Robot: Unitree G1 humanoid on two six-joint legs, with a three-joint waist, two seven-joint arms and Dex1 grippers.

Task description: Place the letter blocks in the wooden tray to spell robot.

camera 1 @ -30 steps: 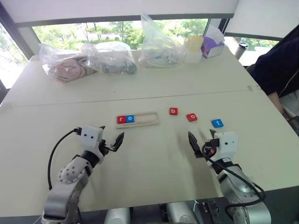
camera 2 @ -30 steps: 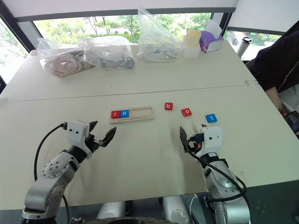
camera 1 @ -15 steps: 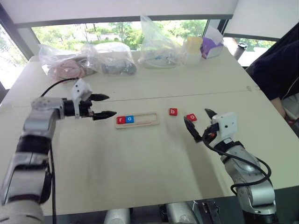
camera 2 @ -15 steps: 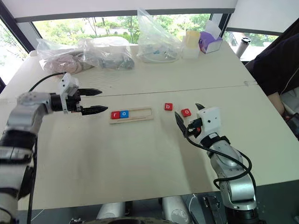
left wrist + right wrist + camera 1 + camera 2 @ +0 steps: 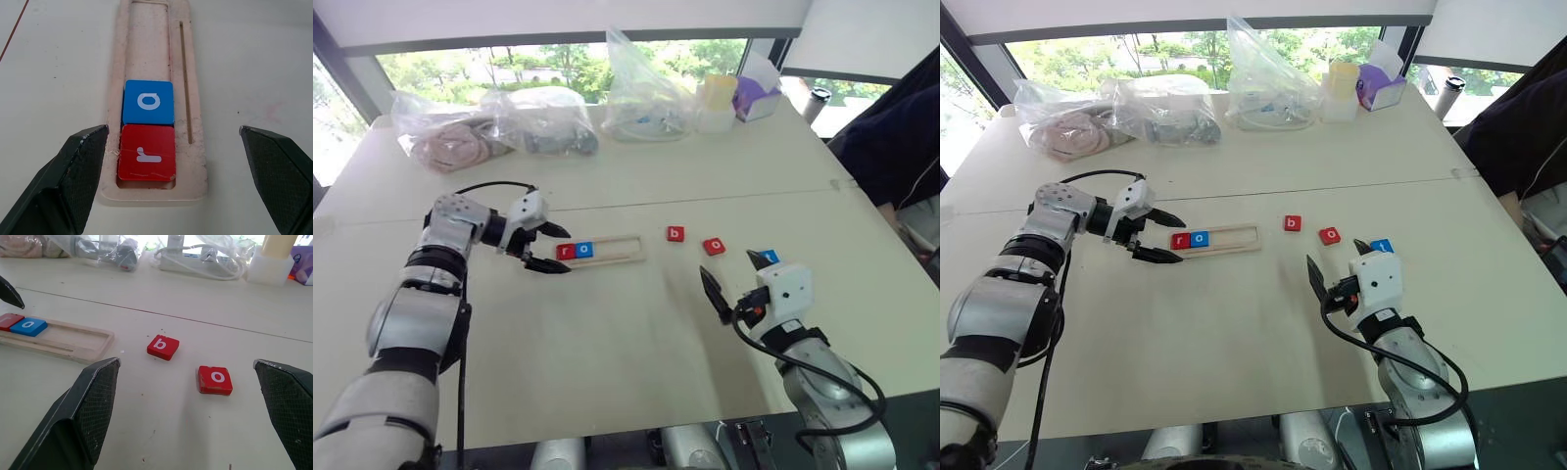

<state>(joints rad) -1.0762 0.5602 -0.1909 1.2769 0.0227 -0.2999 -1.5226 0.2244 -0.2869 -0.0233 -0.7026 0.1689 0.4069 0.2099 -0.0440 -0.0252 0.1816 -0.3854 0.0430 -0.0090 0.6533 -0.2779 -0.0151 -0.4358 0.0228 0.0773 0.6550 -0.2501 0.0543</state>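
Long light-wood tray [image 5: 600, 251] on the pale surface [image 5: 607, 343] holds red "r" tile [image 5: 146, 152] and blue "o" tile [image 5: 148, 102]. Left tool [image 5: 552, 248] wide, empty, at its r end. Right tool [image 5: 732, 282] wide, empty, near loose red "b" tile [image 5: 163, 347], red "o" tile [image 5: 214, 379], blue "t" tile [image 5: 770, 258]. Risk: left fingertips bump tray, shifting seated tiles.

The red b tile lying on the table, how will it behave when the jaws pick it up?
The red b tile looks rigid and probably light, being small and flat. Its low edges give the jaws little to pinch, so it might slip. Lying flat on the table, it should slide rather than roll or tip.
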